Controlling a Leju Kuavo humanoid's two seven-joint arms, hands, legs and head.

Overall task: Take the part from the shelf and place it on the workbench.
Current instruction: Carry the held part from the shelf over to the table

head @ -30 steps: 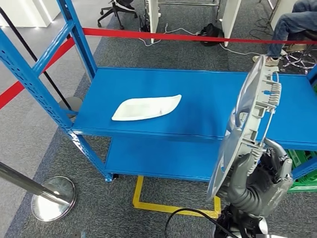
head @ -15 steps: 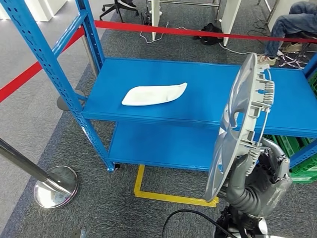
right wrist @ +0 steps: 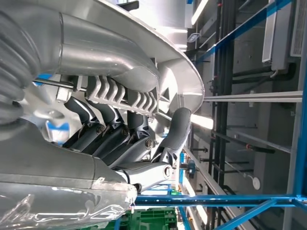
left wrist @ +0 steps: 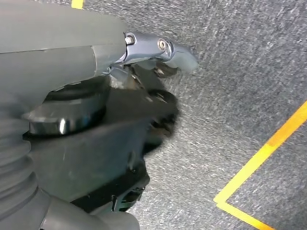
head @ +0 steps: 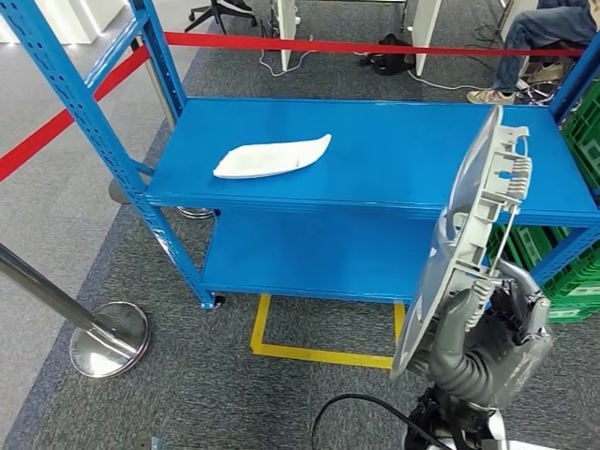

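Observation:
My right hand [head: 495, 337] grips a silver wheel cover [head: 459, 234] by its lower rim and holds it upright on edge, in front of the right end of the blue shelf [head: 397, 150]. In the right wrist view the dark fingers [right wrist: 119, 139] curl around the cover's ribbed rim [right wrist: 145, 28]. A white elongated part [head: 272, 157] lies on the shelf's upper deck, toward its left end. My left hand [left wrist: 108, 96] hangs over grey carpet, its fingers loosely spread and holding nothing.
A chrome stanchion base [head: 110, 337] stands at the lower left and red barrier tape [head: 339, 44] runs behind the shelf. Green crates [head: 573, 272] sit beside its right end. A yellow floor line [head: 319, 354], a black cable [head: 353, 403] and a seated person's legs [head: 537, 37] are nearby.
The whole picture has shifted, so the camera has moved: more of the shelf's right end and the green crates show now. The wheel cover stays held in my right hand.

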